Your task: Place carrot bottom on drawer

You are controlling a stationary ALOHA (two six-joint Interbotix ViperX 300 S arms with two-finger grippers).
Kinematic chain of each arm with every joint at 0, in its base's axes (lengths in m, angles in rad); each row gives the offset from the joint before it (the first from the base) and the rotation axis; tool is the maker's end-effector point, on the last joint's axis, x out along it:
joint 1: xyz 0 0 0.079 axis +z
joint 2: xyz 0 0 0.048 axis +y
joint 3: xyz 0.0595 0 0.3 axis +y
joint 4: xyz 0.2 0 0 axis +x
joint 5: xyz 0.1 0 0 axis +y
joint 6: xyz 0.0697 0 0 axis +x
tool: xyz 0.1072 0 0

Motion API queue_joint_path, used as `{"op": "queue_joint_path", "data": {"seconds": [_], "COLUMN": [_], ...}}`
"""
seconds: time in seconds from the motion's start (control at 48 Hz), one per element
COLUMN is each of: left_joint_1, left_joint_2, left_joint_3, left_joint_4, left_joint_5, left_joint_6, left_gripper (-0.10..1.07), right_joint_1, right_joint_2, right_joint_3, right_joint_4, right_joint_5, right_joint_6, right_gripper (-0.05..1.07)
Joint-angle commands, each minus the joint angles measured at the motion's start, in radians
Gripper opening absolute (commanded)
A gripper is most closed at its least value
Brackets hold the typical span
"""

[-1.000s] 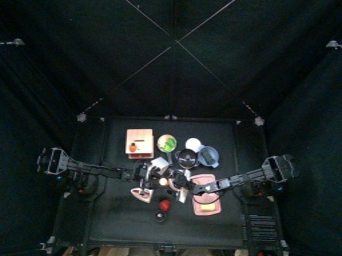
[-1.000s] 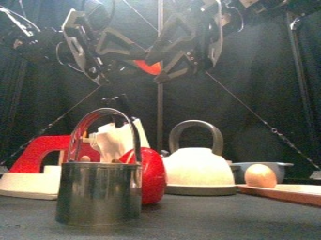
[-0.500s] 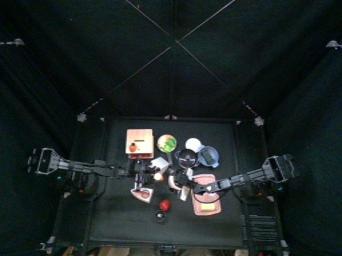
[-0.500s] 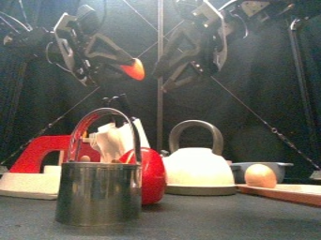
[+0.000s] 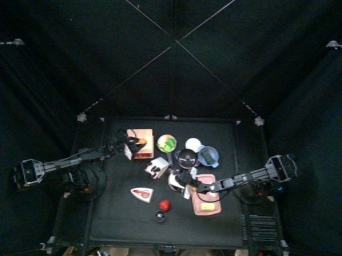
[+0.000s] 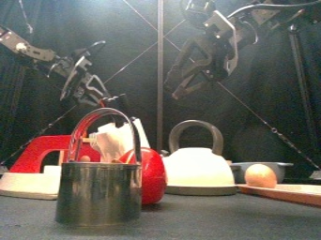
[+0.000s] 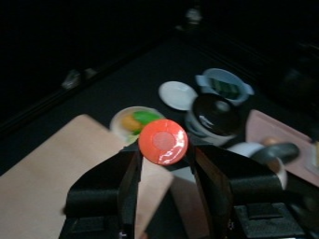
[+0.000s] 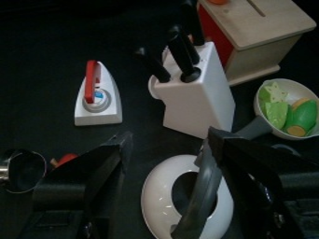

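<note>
Your left gripper (image 7: 163, 154) has swung from table centre toward 10 o'clock, jaws pinching the carrot bottom (image 7: 163, 141) above the drawer (image 5: 139, 142) for release; the right gripper (image 8: 162, 182), spread, waits clear at 4 o'clock

The top view looks straight down from high above, the table (image 5: 163, 175) small at centre. The front view sits at table height, close behind a metal pail (image 6: 98, 183) and white kettle (image 6: 198, 159). Each wrist view looks down past its own jaws; both share the green-filled bowl (image 7: 140, 120).
</note>
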Motion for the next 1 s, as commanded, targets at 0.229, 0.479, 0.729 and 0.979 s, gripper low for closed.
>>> {"op": "queue_joint_path", "data": {"seconds": [0.229, 0.479, 0.729, 0.979], "left_joint_1": [0.135, 0.153, 0.156, 0.156], "left_joint_2": [0.147, 0.225, 0.219, 0.218], "left_joint_3": [-0.066, -0.084, -0.081, -0.081], "left_joint_4": [-0.149, -0.137, -0.115, -0.115], "left_joint_5": [0.071, 0.110, 0.138, 0.167], "left_joint_6": [0.003, 0.005, 0.005, 0.005], "left_gripper": [0.67, 0.67, 0.69, 0.77], "right_joint_1": [-0.005, -0.002, -0.005, -0.005], "right_joint_2": [-0.023, -0.017, -0.011, -0.009], "right_joint_3": [0.008, 0.009, 0.011, 0.011], "right_joint_4": [0.005, 0.006, 0.008, 0.012], "right_joint_5": [0.002, 0.002, 0.002, 0.002], "right_joint_6": [0.002, 0.002, 0.002, 0.002], "right_gripper": [0.97, 0.97, 0.97, 0.97]}}
